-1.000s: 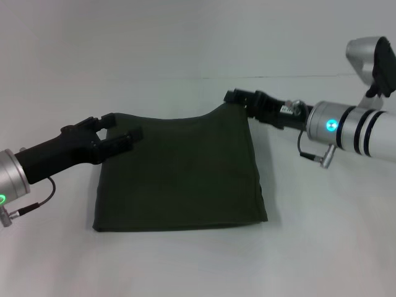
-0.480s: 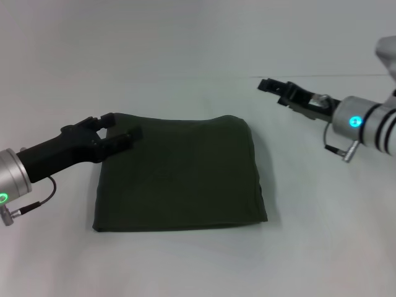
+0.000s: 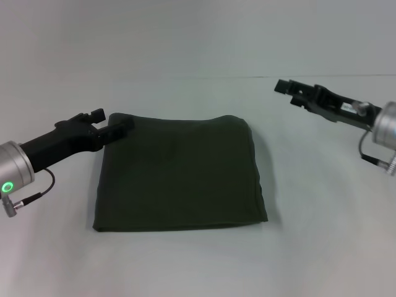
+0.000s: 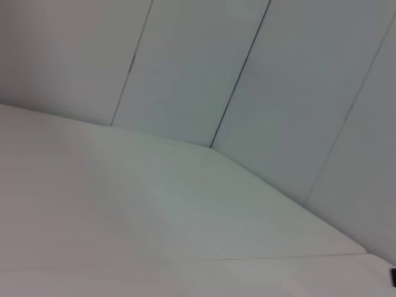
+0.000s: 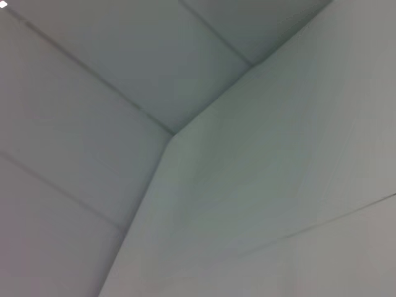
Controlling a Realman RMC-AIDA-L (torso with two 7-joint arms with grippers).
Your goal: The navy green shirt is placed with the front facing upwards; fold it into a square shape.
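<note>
The navy green shirt (image 3: 179, 173) lies flat on the white table (image 3: 198, 260) as a near-square packet, but you still need to make another fold with the right gripper, then lift both arms clear without snagging an edge. Your left gripper (image 3: 114, 125) sits at its far left corner, the right gripper (image 3: 286, 88) hangs well apart; neither holds cloth, and both are open.

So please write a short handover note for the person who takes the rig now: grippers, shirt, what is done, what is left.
Left gripper: at the far left corner of the navy green shirt, holding nothing that shows.
Right gripper: in the air to the right of the shirt, apart from it.
Shirt: lies flat on the white table, folded to a rough square.
Left: another fold with the right gripper, then park both arms.
</note>
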